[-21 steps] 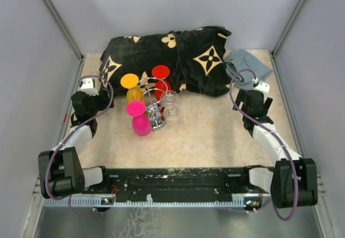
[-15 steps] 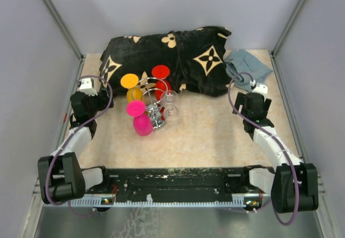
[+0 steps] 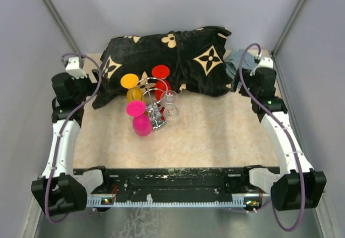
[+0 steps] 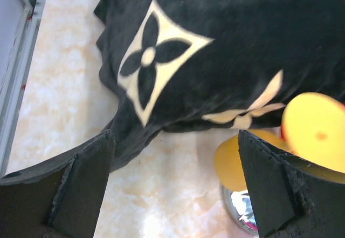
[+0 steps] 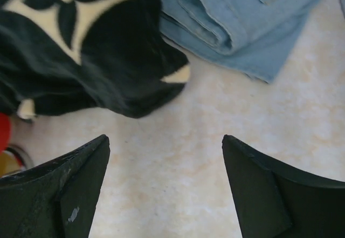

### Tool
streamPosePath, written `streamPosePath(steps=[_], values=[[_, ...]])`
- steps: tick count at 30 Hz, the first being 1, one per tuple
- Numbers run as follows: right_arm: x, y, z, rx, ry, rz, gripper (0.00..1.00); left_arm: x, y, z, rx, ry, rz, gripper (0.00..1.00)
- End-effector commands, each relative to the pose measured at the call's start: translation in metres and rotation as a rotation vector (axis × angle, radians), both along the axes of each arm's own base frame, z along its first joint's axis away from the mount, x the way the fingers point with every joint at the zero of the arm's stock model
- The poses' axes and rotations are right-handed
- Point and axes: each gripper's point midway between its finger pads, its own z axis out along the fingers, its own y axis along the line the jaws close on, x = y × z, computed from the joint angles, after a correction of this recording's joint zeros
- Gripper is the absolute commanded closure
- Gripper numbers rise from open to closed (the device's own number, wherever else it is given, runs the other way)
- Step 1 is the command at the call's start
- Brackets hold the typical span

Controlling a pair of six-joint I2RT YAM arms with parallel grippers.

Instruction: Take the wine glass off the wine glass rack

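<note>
1. My left claw [image 4: 175, 135] gapes wide and holds nothing, near the tabletop's [image 3: 215, 135] left edge. My right claw [image 5: 165, 141], also parted and bare, sits at the far right corner.
2. The wine glass rack [image 3: 154, 114] stands left of the tabletop's middle, to the right of my left claw, which is the nearer one.
3. The yellow wine glass [image 3: 130, 81] hangs on the rack's left side, foot up, bowl down, long axis near upright. I judge it the closest to my left claw.

a black blanket [image 3: 167, 60] with cream flower motifs lies bunched along the worktop's [image 3: 215, 135] far edge; folded blue denim [image 5: 242, 17] sits just beside it, near the far right corner.
</note>
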Motion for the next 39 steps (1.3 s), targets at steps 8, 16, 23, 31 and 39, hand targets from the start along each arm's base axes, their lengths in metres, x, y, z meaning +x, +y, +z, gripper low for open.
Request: streamPosePath(steps=[8,16,23,31,39], values=[[0.03,0.104,0.063,0.459,0.048,0.368,0.14,0.009,-0.07,0.032,-0.375,0.21,-0.353,0.03],[0.035,0.138,0.092,0.525,0.015,0.463,0.13,0.008,-0.096,0.029,-0.595,0.342,-0.474,0.18],[0.03,0.139,0.091,0.513,0.015,0.457,0.11,-0.001,-0.106,0.033,-0.69,0.406,-0.529,0.35],[0.029,0.138,0.09,0.506,0.015,0.451,0.1,-0.012,-0.111,0.023,-0.763,0.466,-0.552,0.41],[0.03,0.138,0.093,0.505,0.005,0.452,0.09,-0.009,-0.111,0.012,-0.816,0.505,-0.562,0.48]])
